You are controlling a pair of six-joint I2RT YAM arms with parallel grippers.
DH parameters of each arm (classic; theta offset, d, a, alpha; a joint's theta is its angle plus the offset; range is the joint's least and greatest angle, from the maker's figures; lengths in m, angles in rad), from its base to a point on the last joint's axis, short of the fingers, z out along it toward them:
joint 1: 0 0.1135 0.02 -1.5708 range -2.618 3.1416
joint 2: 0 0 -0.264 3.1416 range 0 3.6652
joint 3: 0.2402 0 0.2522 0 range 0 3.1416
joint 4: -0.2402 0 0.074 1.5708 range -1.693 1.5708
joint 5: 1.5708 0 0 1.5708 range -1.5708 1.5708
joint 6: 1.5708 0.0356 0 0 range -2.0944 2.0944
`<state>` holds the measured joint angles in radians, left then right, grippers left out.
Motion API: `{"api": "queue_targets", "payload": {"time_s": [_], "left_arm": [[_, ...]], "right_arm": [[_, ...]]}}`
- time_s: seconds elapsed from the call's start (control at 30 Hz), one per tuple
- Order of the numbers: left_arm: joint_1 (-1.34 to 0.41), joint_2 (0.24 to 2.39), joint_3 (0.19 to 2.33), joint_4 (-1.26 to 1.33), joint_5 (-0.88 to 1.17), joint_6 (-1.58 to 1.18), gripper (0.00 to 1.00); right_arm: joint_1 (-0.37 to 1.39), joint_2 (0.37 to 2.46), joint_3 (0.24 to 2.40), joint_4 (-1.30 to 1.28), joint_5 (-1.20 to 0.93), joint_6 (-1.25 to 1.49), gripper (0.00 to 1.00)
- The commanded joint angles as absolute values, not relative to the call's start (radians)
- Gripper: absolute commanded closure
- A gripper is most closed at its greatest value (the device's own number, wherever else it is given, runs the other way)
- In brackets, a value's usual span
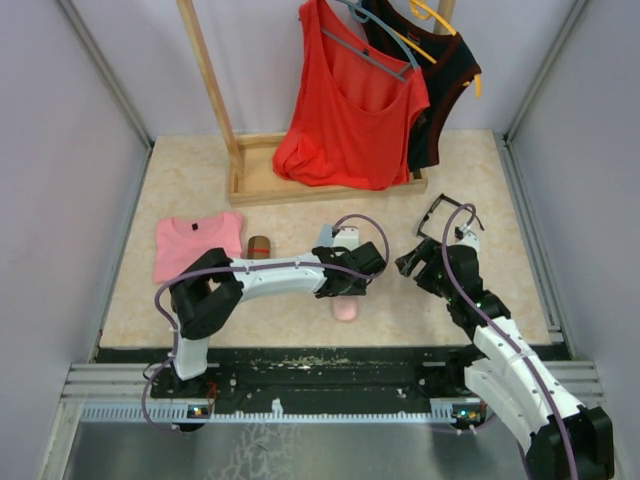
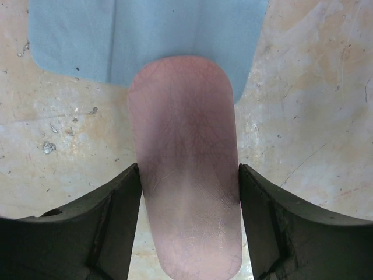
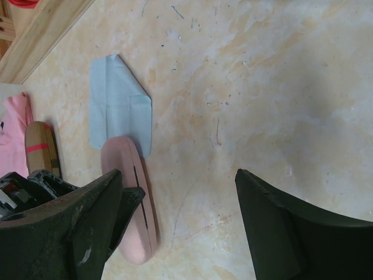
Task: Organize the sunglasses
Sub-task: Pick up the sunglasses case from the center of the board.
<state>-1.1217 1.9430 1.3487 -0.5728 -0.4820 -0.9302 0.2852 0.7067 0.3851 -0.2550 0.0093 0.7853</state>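
Pink case, one, snug between left fingers; right fingers wide; one sunglasses.

Top view, place: fixed above and behind the arm bases, which lie along its bottom edge.
Top view, facing: down and forward over the whole table to the rack at the far end; the widest and farthest view.
Left wrist, place: on the left arm, reached out to mid-table.
Left wrist, facing: straight down, very near; the pink case and blue cloth fill most of it.
Right wrist, place: on the right arm, right of centre.
Right wrist, facing: slanted across the table toward the left, low and fairly near.
Shared by all three: pink case and blue cloth.
Shared by top and right wrist: brown case, pink shirt, rack.
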Motion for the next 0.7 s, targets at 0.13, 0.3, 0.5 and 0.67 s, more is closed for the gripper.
{"api": "queue_targets", "payload": {"time_s": [0.13, 0.3, 0.5, 0.67], "left_arm": [[-1.125, 1.909, 1.361, -0.588, -0.499, -0.922, 0.45], [-1.124, 1.759, 1.315, -0.558, -0.525, -0.859, 0.87], [-1.035, 1.350, 1.014, -0.168, -0.317, -0.664, 1.00], [-0.930, 1.024, 0.851, 0.042, -0.119, -0.534, 1.00]], "right_arm": [[0.281, 0.681, 0.410, -0.247, 0.009, 0.743, 0.22], [0.280, 0.619, 0.419, -0.236, -0.002, 0.670, 0.20], [0.281, 0.446, 0.379, -0.052, -0.217, 0.611, 0.20], [0.282, 0.354, 0.361, 0.215, -0.443, 0.647, 0.19]]}}
